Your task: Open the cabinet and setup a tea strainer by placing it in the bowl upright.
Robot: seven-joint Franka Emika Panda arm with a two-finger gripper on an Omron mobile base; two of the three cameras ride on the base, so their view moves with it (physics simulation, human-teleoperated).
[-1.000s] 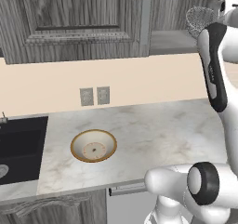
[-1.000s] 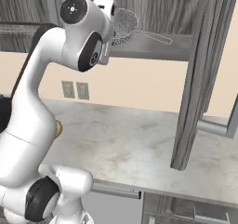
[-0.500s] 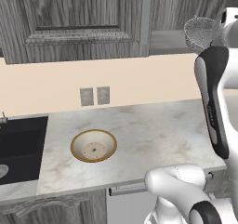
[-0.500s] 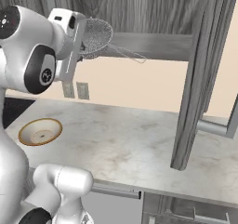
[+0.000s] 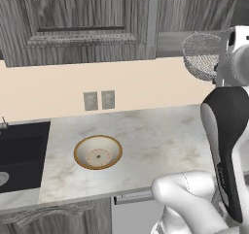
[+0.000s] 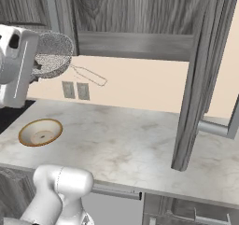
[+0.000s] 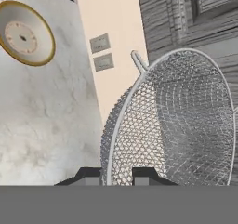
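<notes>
The robot's arm [image 5: 228, 145] is made of smooth, glossy white shells with rounded, bulbous links. A long black panel, tapered and slightly curved, runs down the face of one upright link in the left base view. Lower down sits a fat white elbow-like casing [image 6: 63, 184] with a softly shaded underside. The boxy white hand housing [image 6: 16, 65] has rounded corners and a small dark oval recess near its top. The two small fingertips [image 7: 142, 174] are dark grey, flat-topped blocks with sloping shoulders.
</notes>
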